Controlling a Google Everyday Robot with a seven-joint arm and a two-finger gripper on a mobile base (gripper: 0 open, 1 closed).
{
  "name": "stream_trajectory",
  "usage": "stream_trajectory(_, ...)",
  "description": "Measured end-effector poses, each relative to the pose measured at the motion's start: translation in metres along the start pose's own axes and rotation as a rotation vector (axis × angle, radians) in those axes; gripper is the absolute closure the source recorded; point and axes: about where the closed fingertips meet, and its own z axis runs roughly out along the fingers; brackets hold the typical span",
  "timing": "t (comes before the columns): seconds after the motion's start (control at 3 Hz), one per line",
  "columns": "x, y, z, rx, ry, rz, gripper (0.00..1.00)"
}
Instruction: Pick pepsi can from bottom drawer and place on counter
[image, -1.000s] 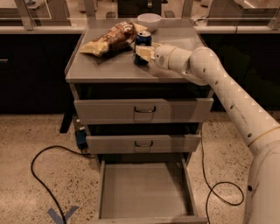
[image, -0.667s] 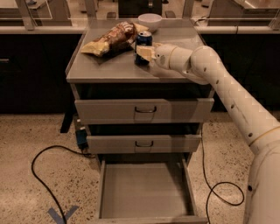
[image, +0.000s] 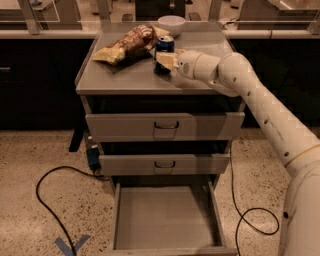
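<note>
Cable (image: 45, 200), black and looped, lies on the speckled floor at far left. Crinkled yellow-brown chip bag (image: 125, 45) rests on the left part of the flat grey metal counter surface (image: 130, 80). Below, the bottom drawer (image: 165, 220) stands pulled out, a shallow tray with plain floor and low walls. Pepsi can (image: 164, 44), a dark blue cylinder with silver top, stands upright on the counter surface just right of the bag, a round white bowl (image: 171, 23) behind it. End effector (image: 166, 60), pale yellow, sits against the can's lower front; whether it is grasping or released cannot be determined. Smooth white arm (image: 250, 95) extends rightward.
</note>
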Motion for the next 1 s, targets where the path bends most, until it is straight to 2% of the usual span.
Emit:
stream_trajectory(0.67, 0.0, 0.0, 0.0, 0.0, 0.0, 0.0, 0.18)
stream_trajectory(1.0, 0.0, 0.0001, 0.0001, 0.0, 0.0, 0.0, 0.0)
